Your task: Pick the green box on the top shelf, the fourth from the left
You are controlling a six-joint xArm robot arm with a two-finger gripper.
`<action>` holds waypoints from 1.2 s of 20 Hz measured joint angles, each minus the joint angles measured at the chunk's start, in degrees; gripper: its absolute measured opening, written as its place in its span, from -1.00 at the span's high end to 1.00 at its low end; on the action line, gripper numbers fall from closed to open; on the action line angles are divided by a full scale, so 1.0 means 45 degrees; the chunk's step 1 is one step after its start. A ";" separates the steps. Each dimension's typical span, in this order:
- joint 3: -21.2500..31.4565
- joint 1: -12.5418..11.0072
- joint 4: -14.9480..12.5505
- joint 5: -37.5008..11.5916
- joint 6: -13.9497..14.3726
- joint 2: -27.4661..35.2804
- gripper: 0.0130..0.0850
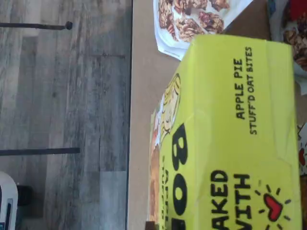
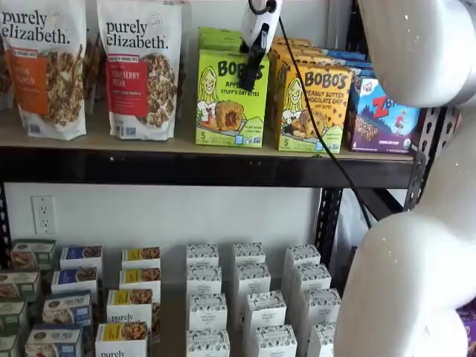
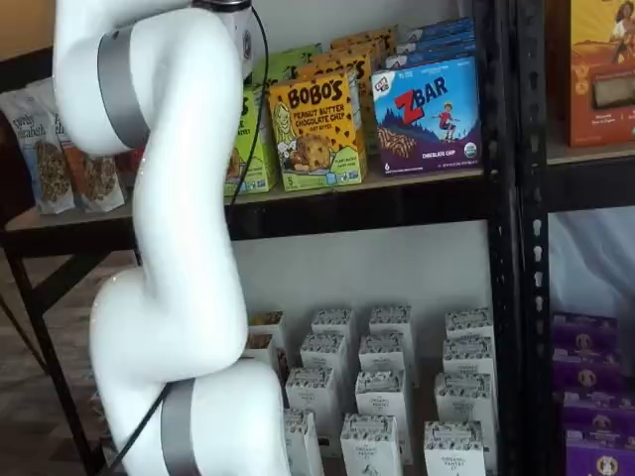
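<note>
The arm point(image 3: 169, 248) fills the near field in both shelf views, between camera and shelves. In a shelf view the pincer point(image 2: 251, 71) hangs before the upper face of the green box point(image 2: 232, 100), its white body above and 1 black finger seen side-on, a cable point(image 2: 312, 119) trailing right. No gap between fingers shows, so whether the pincer stands open or closed on the box cannot be told, nor whether it touches the carton.

The green box stands upright at the front edge of the top shelf point(image 2: 186, 167), long axis vertical, directly behind and just below the pincer. More identical green cartons appear ranked behind it. The wrist view shows the box point(image 1: 230, 134) close under the camera, its lime panel with "APPLE PIE" lettering filling most of the frame's right half, tan shelf board point(image 1: 144, 96) beside it and the floor beyond the edge.

Judged clearance: on 1 side the orange box point(image 2: 309, 108) stands just beside the green box, nearly touching; on the other a wider strip of bare board separates it from the granola bags point(image 2: 141, 67). Free room lies forward, off the shelf front, and above. The ZBar box point(image 3: 427, 114) sits farther along, well apart.
</note>
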 joint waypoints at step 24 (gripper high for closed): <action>0.0063 0.0006 0.0048 -0.0043 0.0015 -0.0074 0.22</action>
